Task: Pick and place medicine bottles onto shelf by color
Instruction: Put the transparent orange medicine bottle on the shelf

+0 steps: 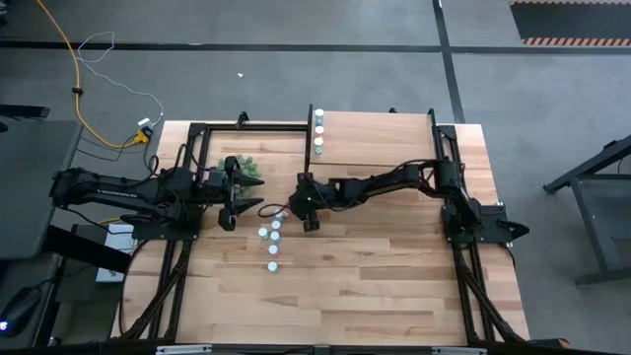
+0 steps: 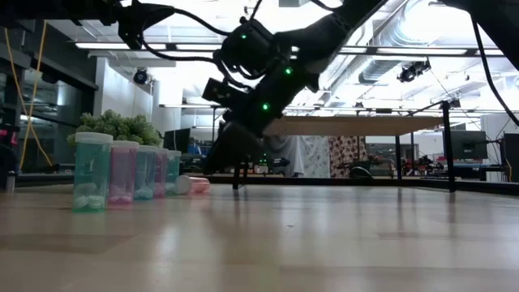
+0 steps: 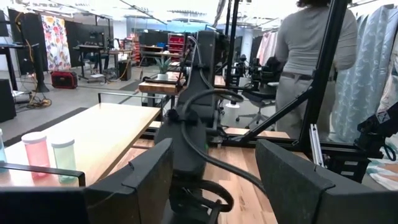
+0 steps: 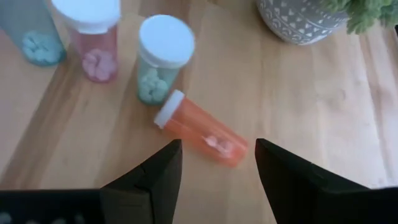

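Right gripper (image 4: 217,165) half open, holding nothing, just above the tipped orange bottle (image 4: 202,132). Risk: bottle rolls on closing, or fingers bump the upright teal bottle (image 4: 158,59) beside it.

Bare bench (image 1: 365,286) lies open in front. Upright bottles (image 4: 163,59) and the plant pot (image 4: 298,18) crowd the toppled orange bottle (image 4: 202,130).

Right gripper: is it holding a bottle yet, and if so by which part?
Nothing is held. The right gripper is open just above the orange bottle lying on its side on the table, fingers clear of it. The left gripper is open too, empty.
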`<state>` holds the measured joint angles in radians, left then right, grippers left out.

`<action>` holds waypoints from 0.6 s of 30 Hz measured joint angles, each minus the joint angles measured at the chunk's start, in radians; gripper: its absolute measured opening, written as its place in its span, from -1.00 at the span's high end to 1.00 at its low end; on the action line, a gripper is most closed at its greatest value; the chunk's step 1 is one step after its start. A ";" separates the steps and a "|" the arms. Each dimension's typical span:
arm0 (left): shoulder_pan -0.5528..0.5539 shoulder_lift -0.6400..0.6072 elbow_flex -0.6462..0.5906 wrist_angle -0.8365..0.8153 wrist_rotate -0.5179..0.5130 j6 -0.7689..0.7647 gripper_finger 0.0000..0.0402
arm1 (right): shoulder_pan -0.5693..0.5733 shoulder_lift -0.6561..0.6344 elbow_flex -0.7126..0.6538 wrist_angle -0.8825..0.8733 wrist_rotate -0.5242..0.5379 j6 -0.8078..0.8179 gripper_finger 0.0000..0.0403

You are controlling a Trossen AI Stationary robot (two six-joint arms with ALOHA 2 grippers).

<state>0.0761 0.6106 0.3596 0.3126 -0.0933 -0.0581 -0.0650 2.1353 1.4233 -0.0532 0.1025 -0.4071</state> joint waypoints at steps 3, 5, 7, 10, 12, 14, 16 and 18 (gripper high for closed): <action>0.000 0.000 0.000 0.000 0.000 0.001 -0.07 | -0.009 0.000 0.042 -0.074 -0.008 -0.061 0.03; 0.000 0.000 0.000 0.000 0.000 0.001 -0.07 | -0.015 0.000 0.058 -0.114 -0.008 -0.111 0.03; 0.000 0.000 0.000 0.000 0.000 0.001 -0.07 | -0.015 0.000 0.075 -0.139 -0.008 -0.164 0.03; 0.000 0.000 0.000 0.000 0.000 0.001 -0.07 | -0.015 0.000 0.086 -0.178 -0.009 -0.242 0.04; 0.000 0.000 0.000 0.000 0.000 0.001 -0.07 | -0.015 0.000 0.092 -0.191 -0.009 -0.299 0.06; 0.000 0.000 0.000 0.000 -0.002 0.001 -0.07 | -0.011 0.000 0.101 -0.191 -0.009 -0.335 0.09; 0.000 0.000 0.000 0.000 -0.010 0.001 -0.07 | -0.007 0.001 0.112 -0.191 -0.009 -0.357 0.13; 0.000 0.000 0.000 0.000 -0.022 0.002 -0.07 | -0.006 0.012 0.133 -0.190 -0.009 -0.361 0.17</action>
<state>0.0761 0.6106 0.3595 0.3122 -0.1148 -0.0565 -0.0706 2.1469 1.5560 -0.2436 0.0933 -0.7681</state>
